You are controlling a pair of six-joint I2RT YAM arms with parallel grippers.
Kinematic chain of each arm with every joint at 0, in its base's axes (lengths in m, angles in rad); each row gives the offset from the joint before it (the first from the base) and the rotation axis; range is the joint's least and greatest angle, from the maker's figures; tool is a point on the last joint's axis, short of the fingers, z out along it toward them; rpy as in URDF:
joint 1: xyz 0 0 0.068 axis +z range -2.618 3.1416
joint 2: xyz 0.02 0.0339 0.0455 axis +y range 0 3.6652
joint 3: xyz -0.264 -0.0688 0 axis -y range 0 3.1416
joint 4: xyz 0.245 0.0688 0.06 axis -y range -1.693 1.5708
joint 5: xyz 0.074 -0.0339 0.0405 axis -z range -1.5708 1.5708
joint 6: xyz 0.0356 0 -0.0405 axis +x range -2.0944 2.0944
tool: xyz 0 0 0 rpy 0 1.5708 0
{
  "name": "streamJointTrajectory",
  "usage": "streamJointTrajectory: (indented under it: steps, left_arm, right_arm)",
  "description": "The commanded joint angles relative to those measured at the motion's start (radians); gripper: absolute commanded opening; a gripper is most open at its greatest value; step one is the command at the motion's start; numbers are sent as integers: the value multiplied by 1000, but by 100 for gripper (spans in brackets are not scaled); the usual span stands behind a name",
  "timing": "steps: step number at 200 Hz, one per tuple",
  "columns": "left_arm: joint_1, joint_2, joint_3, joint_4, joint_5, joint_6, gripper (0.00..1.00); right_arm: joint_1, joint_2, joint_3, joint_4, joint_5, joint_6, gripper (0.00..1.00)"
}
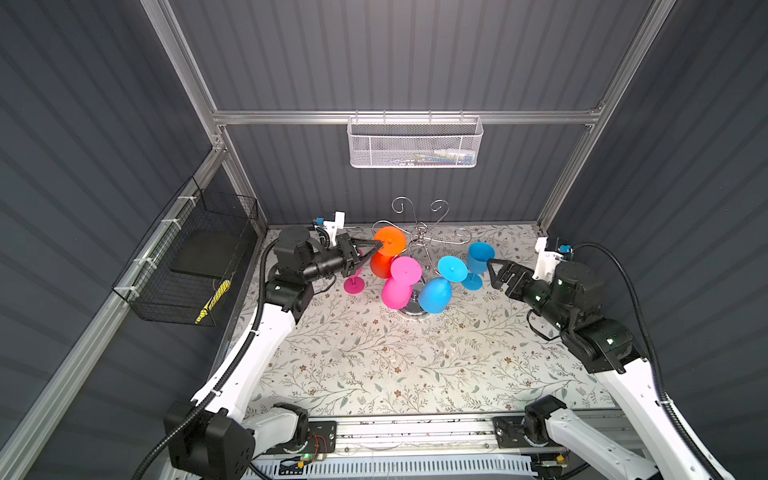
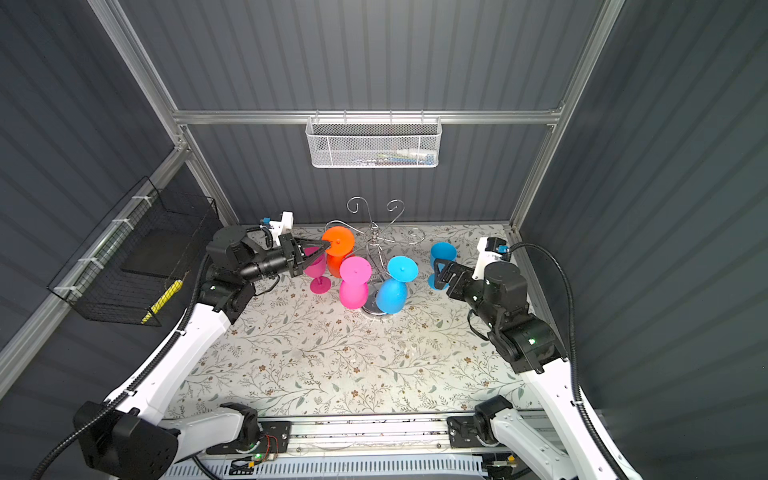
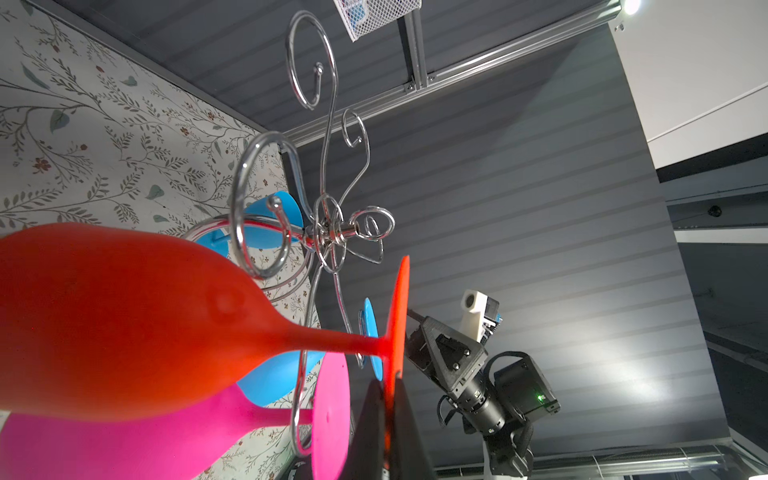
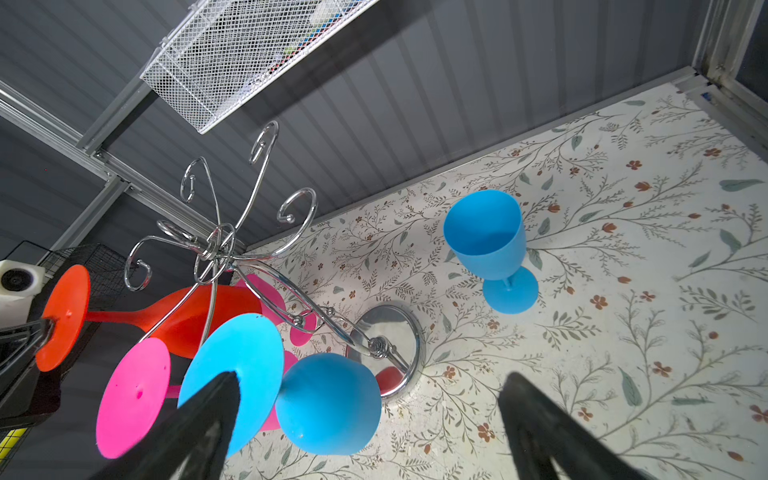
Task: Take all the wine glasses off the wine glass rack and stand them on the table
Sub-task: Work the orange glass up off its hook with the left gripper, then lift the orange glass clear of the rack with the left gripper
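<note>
We look into a booth of dark grey ribbed walls (image 1: 395, 54) braced by an aluminium frame (image 1: 270, 117). A white mesh basket (image 1: 415, 145) hangs from its back rail, and a black wire basket (image 1: 166, 299) is strapped along the left rail. Below lies a pale floral-patterned counter (image 1: 374, 365), brightly lit near its front.

The orange wine glass (image 3: 124, 316) fills the near part of the view. It lies sideways, and its round foot is seen from the edge. The left gripper (image 3: 387, 401) has its two black fingers (image 3: 368, 419) pressed on the rim of this foot. Behind the glass is the wine glass rack (image 3: 328, 232) with its curled chrome arms. A pink glass (image 3: 124, 449) and a blue glass (image 3: 274, 384) are close beside. Farther back, the right arm (image 3: 511, 386) shows before the grey wall (image 3: 540, 187).
</note>
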Motion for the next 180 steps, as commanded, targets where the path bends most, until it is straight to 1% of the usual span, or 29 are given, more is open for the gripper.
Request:
streamJointTrajectory:
  steps: [1,38,78,121,125,158,180]
  left_arm:
    - [-7,-72,-33,-53,-66,42,0]
    - [-7,-148,-70,-117,-145,56,0]
    - [-5,-211,-38,-263,-272,143,0]
    - [-5,-258,36,-422,-430,298,0]
    - [-5,-260,44,-438,-468,313,0]
    - [-5,-265,135,-535,-567,463,0]
    - [-5,-252,208,-571,-601,585,0]
  right_arm:
    - [-2,-14,-6,-10,-9,-3,99]
    - [-2,-23,-5,-18,-4,-14,99]
    - [-2,-26,-5,-19,-9,-17,99]
    - [-2,-35,-5,-23,-4,-19,99]
    - [-2,-37,-5,-23,-3,-18,99]
    - [-2,-65,-20,-23,9,-8,99]
    - [-2,-77,-19,-35,13,-2,99]
